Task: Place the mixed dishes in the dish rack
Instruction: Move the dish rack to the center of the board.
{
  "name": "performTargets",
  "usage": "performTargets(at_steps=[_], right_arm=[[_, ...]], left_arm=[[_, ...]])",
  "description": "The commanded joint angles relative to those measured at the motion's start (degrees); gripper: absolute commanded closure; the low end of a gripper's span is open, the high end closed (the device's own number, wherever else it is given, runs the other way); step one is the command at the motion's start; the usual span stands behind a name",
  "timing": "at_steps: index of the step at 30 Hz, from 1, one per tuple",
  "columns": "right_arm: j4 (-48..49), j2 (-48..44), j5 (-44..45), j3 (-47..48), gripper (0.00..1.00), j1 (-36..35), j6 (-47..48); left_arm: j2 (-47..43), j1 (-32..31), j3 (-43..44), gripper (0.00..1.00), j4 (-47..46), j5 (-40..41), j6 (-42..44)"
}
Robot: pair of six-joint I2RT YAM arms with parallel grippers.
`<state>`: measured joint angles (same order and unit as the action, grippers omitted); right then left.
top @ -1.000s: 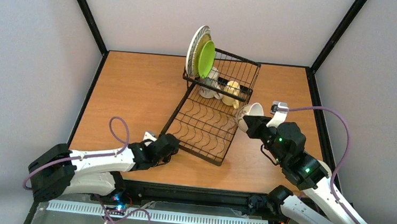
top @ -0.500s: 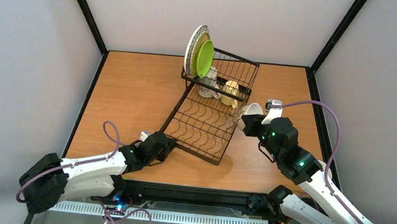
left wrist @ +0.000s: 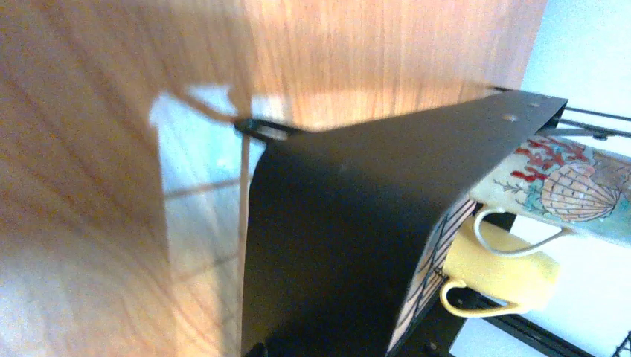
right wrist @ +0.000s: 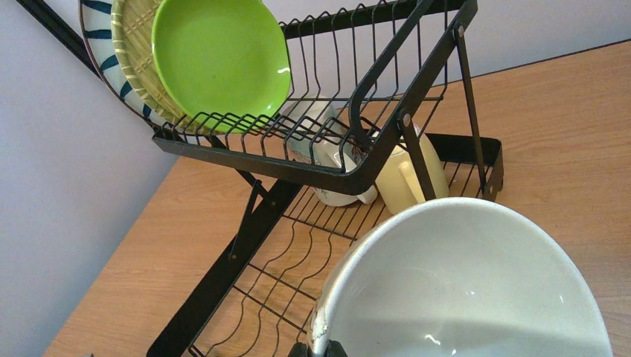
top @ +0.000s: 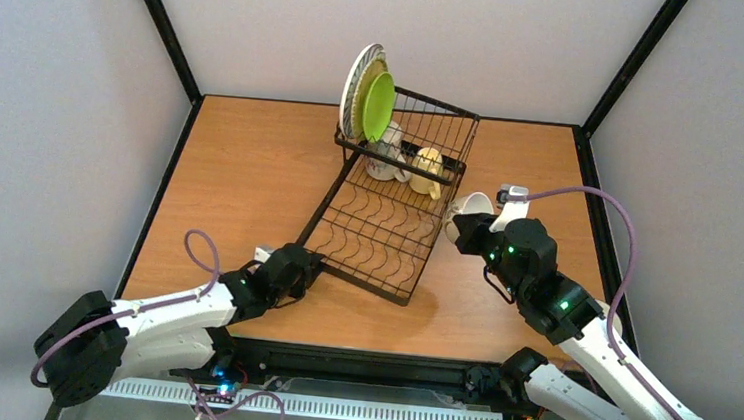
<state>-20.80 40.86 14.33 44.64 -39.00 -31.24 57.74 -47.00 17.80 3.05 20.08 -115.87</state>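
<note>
Beside dish rack [top: 376, 240], white mug [top: 475, 205] in right hand [top: 466, 229]

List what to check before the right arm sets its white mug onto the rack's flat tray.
1. Grip on the white mug: ok; the right claw is shut on its rim.
2. Landing room: ok; the dish rack has bare wire on its flat tray beside the white mug.
3. Mugs out of the way: ok; the yellow mug and patterned mug lie at the tray's far end, under the upper basket.
4. Plates standing: ok; the lime-green plate, woven plate and striped plate stand on edge in the basket.
5. Hold by the left claw at the rack's near corner: cannot tell; its jaws are hidden.
</note>
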Motion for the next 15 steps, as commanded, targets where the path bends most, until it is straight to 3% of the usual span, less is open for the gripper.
performTargets(at_steps=[1,7,15], right_arm=[[3.94,-1.6,0.73,1.55,0.98,0.29,0.28],[4.35,-1.84,-0.04,0.98,0.98,0.24,-0.47],[4.74,-2.27,-0.5,0.53,0.98,0.24,-0.83]], left_arm=[[0.59,2.31,1.83,0.29,6.61,10.47,-29.68],[-0.43,1.03,7.58,0.07,13.16,7.54,-19.89],[-1.21,-2.24,11.15,0.02,16.95,2.51,-9.42]])
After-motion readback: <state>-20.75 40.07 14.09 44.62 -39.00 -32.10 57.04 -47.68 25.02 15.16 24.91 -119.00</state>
